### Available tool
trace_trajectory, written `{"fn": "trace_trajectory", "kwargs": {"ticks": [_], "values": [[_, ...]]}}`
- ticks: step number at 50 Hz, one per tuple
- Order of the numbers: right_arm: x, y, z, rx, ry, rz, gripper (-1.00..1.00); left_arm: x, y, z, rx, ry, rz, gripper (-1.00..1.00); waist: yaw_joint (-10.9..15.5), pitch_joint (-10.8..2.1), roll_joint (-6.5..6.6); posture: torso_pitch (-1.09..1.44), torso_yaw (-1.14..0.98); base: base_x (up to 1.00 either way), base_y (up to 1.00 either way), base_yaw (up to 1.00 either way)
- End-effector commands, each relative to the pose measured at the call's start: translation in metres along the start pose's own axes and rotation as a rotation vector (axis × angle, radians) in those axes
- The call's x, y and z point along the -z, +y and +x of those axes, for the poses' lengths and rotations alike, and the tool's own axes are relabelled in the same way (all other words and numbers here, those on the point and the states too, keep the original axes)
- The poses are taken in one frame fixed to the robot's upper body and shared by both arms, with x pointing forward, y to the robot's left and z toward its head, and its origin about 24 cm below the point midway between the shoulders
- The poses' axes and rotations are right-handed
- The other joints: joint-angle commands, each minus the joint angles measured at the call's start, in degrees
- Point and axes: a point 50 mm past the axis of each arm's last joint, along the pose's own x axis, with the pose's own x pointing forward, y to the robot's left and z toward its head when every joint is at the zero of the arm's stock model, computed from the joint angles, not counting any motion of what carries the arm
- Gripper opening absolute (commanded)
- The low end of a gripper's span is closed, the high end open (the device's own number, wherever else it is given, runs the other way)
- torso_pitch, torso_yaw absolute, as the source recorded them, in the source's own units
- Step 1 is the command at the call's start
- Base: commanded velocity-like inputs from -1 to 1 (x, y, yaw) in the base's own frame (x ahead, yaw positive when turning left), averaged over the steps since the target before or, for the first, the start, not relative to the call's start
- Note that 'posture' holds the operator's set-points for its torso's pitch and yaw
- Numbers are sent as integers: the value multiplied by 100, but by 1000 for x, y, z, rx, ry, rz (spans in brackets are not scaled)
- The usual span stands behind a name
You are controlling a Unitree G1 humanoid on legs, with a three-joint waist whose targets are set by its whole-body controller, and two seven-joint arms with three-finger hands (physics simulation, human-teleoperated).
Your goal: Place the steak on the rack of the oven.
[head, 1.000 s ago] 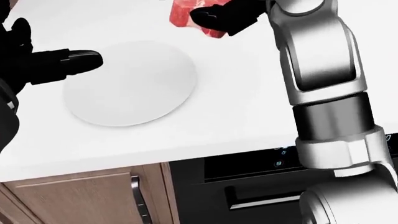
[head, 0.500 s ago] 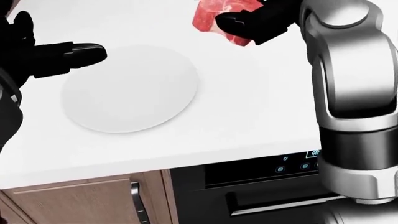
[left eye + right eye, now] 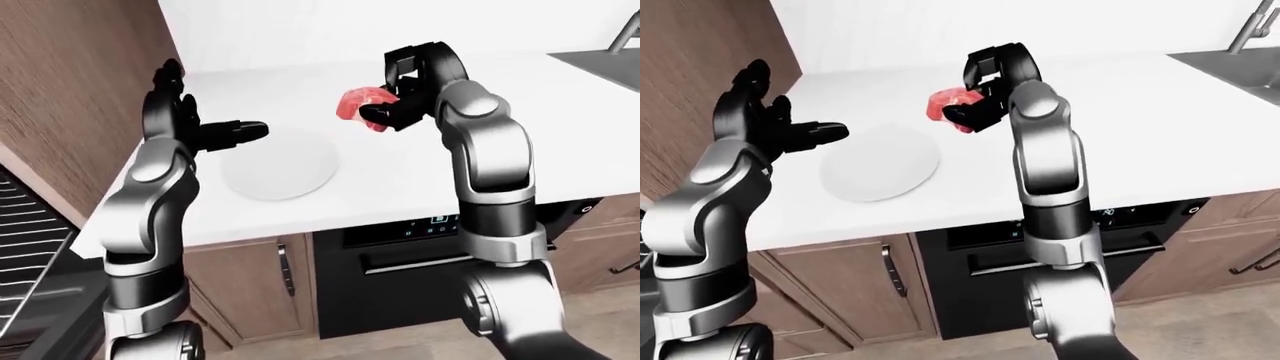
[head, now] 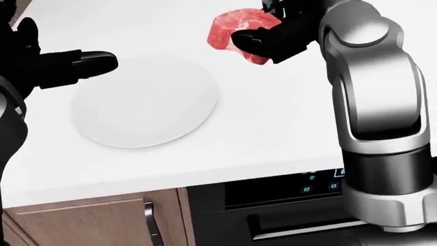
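A raw red steak (image 4: pixel 235 29) hangs above the white counter (image 4: pixel 273 113), with my right hand (image 4: pixel 263 38) shut on it; the black fingers wrap its right side. An empty white plate (image 4: pixel 145 100) lies on the counter to the steak's lower left. My left hand (image 4: pixel 61 64) hovers open over the plate's left edge, fingers pointing right. In the left-eye view, dark oven rack bars (image 3: pixel 25 247) show at the far left edge. A black built-in oven (image 3: pixel 410 262) sits under the counter with its door shut.
Wooden cabinets (image 3: pixel 70 82) rise at the left of the left-eye view, and a wooden cabinet door with a handle (image 4: pixel 151 223) sits under the counter. A sink and faucet (image 3: pixel 1240 45) lie at the far right of the counter.
My right hand has carried the steak a little downward and rightward in the head view, then slightly back left. The camera has shifted a little. The left hand stays open over the plate.
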Motion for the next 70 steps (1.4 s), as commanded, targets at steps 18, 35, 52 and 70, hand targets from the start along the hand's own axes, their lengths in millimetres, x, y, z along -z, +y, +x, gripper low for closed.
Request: {"fn": "trace_trajectory", "kwargs": {"ticks": [18,35,52,70], "values": [[-22,-7,-9,38,-130,-5,-100,-23,-3,-3,8,-108,-11,100,35,-107,110,0,0,0,-17,0],[-24,-5,-9,23,-133,-2,-100,-20,-2,-4,6,-106,-8,100,53,-262,-1,0,0,0,-1,27],[-22,-4,-9,22,-130,-4,-100,-14,-2,-5,9,-98,-4,100,80,-125,177,0,0,0,0,100],[-21,2,-3,6,-128,-9,-100,-10,-3,-5,11,-91,1,100,86,-109,-501,0,0,0,0,100]]}}
